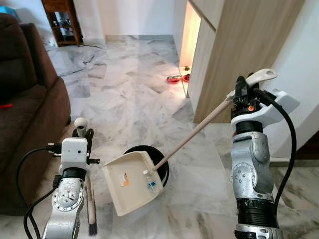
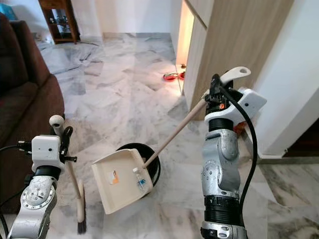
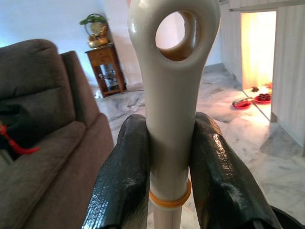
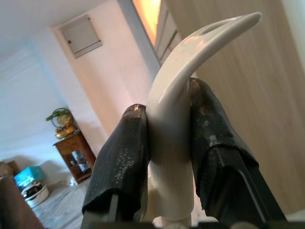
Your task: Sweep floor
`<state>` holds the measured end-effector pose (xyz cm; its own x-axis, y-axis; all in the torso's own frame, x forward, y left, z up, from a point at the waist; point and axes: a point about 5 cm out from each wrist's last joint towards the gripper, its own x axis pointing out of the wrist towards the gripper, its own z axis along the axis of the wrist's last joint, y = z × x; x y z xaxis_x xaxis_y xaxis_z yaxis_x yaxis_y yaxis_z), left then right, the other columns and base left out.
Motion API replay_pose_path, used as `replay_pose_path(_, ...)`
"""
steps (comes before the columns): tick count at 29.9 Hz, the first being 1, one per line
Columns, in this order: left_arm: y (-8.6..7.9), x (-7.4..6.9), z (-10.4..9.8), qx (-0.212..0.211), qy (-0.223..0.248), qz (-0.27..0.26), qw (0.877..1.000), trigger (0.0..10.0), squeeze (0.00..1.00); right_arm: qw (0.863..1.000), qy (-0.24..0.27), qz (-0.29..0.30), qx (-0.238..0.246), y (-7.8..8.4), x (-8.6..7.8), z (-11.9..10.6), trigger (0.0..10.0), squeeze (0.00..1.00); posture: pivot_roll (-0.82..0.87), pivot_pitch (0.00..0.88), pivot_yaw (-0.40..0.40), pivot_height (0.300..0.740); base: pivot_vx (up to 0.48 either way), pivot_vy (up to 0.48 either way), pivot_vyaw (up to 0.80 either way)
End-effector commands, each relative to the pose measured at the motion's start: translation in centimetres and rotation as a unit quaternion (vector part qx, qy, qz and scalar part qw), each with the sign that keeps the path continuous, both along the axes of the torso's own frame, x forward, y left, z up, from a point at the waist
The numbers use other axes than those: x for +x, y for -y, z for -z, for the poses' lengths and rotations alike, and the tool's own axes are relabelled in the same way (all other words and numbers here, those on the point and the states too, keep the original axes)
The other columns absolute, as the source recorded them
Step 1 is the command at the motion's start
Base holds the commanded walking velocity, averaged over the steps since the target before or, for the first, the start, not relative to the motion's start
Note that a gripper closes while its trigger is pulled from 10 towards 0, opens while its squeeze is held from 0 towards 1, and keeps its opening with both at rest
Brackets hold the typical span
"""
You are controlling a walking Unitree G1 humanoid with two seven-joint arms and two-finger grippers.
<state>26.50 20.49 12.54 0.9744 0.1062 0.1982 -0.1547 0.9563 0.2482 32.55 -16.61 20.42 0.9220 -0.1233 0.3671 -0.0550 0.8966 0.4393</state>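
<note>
My left gripper (image 1: 83, 133) is shut on the cream handle of a small broom (image 1: 90, 199), which stands upright with its dark bristles near the floor. In the left wrist view both black fingers (image 3: 124, 176) clamp the broom handle (image 3: 169, 95) below its hanging hole. My right gripper (image 1: 243, 94) is shut on the top end of the long-handled cream dustpan (image 1: 130, 181). The pan is tilted over a round black bin (image 1: 162, 162), and a small plastic bottle (image 1: 151, 181) lies in the pan. In the right wrist view the fingers (image 4: 121, 162) squeeze the curved dustpan handle (image 4: 183, 81).
A dark brown sofa (image 1: 25, 109) fills the left side. A wooden cabinet (image 1: 234, 45) with a lit recess stands on the right, red bowls (image 1: 177, 78) on the floor beside it. A small wooden side table (image 1: 62, 20) is at the far back. Marble floor (image 1: 124, 94) stretches ahead.
</note>
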Motion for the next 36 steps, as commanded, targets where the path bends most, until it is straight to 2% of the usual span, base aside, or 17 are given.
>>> replay_pose_path(1, -0.09, 0.01, -1.37, 0.010, 0.026, -0.006, 1.000, 10.0, 0.00, 0.999, 0.034, -0.006, 0.016, -0.41, 0.05, -1.60, 10.0, 0.00, 0.03, 0.000, 0.005, 0.740, 0.000, 0.255, 0.00)
replay_pose_path(7, -0.21, 0.14, -1.53, 0.013, 0.026, -0.008, 1.000, 10.0, 0.00, 0.999, 0.033, -0.006, 0.017, -0.38, 0.08, -1.54, 10.0, 0.00, 0.03, 0.000, 0.004, 0.740, 0.044, 0.173, 0.00)
replay_pose_path(36, 0.34, 0.20, -1.42, 0.009, 0.025, -0.008, 1.000, 10.0, 0.00, 0.999, 0.039, -0.017, 0.020, -0.69, 0.02, -1.62, 10.0, 0.00, 0.03, 0.000, 0.003, 0.740, 0.315, 0.000, 0.00)
